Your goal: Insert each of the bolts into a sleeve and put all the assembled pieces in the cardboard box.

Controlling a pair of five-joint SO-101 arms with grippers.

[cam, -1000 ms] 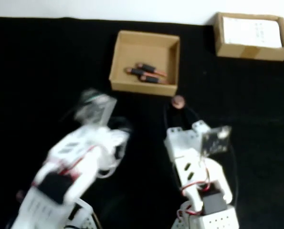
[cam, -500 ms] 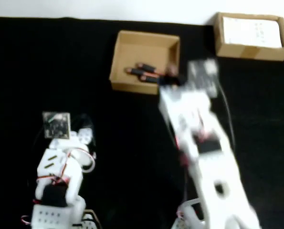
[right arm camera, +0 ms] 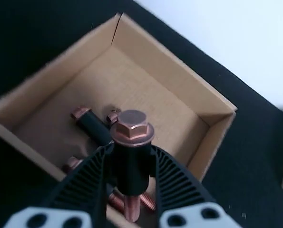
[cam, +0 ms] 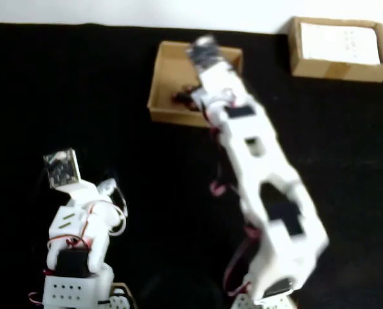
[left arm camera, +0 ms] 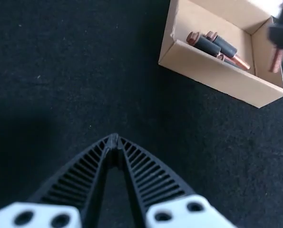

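1. Since the assembled piece [right arm camera: 131, 129] is a metal bolt seated in a black sleeve, I judge it small, fairly light and rigid. The smooth sleeve could slip between the fingers, and the bolt might slide out if the piece tips head-down.
2. The safest hold, in my judgement, is across the sleeve's middle. That is where the right gripper [right arm camera: 131, 161] clamps it now, with the bolt upright.
3. It has a copper-coloured hexagonal head with a flange on top, a matte dark sleeve around the shank, and a threaded tip poking out below.
4. The piece hangs over the inside of the open cardboard box [cam: 168, 71], in the upper middle of the high view. The right arm stretches up to it from the lower right of that frame.
5. Other assembled pieces [left arm camera: 212, 45] lie close together on the box floor.
6. The left gripper [left arm camera: 113, 142] is clenched on nothing, its tips meeting above the black table [left arm camera: 60, 71]. Its arm sits in the lower left of the high view, well apart from the box.
7. A low release would likely keep bolt and sleeve together.
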